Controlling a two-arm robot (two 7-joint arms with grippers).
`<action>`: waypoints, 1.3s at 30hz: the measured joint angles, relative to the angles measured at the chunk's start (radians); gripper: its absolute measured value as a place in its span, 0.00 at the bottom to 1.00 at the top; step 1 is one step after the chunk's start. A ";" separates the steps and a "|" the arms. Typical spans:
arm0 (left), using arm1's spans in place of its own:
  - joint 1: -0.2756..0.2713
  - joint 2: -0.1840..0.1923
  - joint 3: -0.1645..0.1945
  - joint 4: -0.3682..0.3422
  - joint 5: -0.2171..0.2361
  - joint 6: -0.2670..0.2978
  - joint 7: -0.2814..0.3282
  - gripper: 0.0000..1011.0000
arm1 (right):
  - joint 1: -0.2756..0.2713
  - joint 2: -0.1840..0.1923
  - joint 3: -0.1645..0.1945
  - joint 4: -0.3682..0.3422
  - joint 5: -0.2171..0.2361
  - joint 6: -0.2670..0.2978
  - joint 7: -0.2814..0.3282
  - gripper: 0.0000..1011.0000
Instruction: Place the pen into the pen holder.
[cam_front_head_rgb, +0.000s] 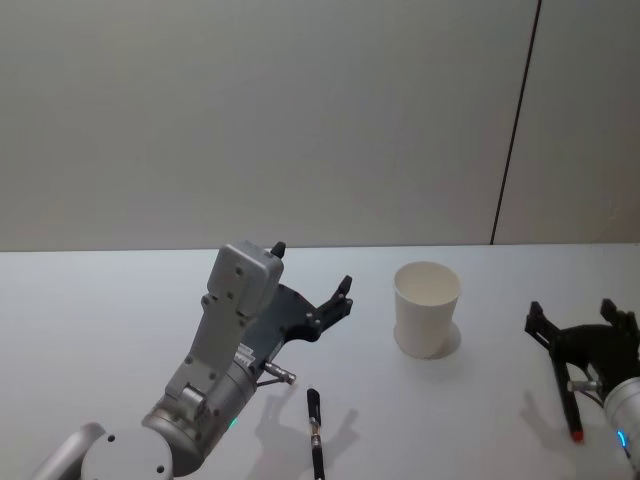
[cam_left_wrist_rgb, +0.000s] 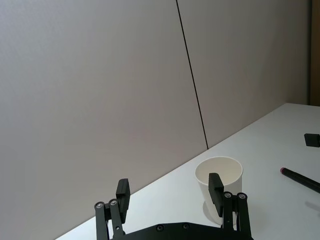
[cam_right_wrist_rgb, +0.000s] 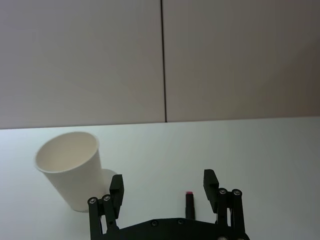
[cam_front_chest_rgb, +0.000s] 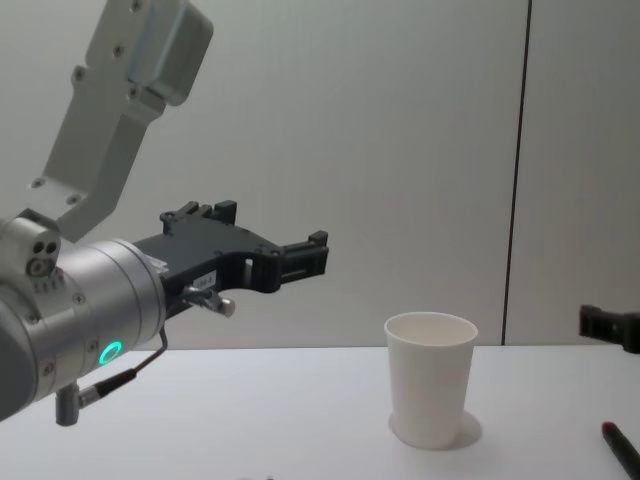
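the red-tipped pen (cam_front_head_rgb: 570, 405) lies flat on the counter (cam_front_head_rgb: 120, 300), apart from the pen holder (cam_front_head_rgb: 427, 308) and off to its right. the right hand (cam_front_head_rgb: 572, 318) sits low over it, fingers spread wide and gripping nothing. in the right wrist view a red end of the pen shows in the gap between the two fingers. the hand looks set to straddle the barrel so that closing would catch it across its width. i judge this to be the approach to a grasp, with the pick not yet made.

the pen holder stands upright near the middle of the counter, mouth up. what shows of its inside is bare. standing between the two arms, it looks reachable from either side.

a second pen, the black pen (cam_front_head_rgb: 316, 432), lies flat on the near part of the counter. it is in front of the holder and to its left, close beside the left arm. the left hand (cam_front_head_rgb: 312, 268) is raised well above the counter, wide open and empty, angled toward the holder. it probably hangs there to stay out of the way.

a thin barrel lying flat may roll as the fingers close. the light paper holder could tip if the pen knocks its rim.
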 joint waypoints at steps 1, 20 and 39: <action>0.000 0.000 0.000 0.000 0.000 0.000 0.000 0.99 | 0.002 -0.003 0.001 0.004 0.002 0.004 -0.008 0.99; 0.000 0.000 0.000 0.000 0.000 0.000 0.000 0.99 | 0.042 -0.052 0.026 0.105 0.072 0.098 -0.163 0.99; 0.000 0.000 0.000 0.000 0.000 0.000 0.000 0.99 | 0.118 -0.087 0.039 0.258 0.092 0.098 -0.139 0.99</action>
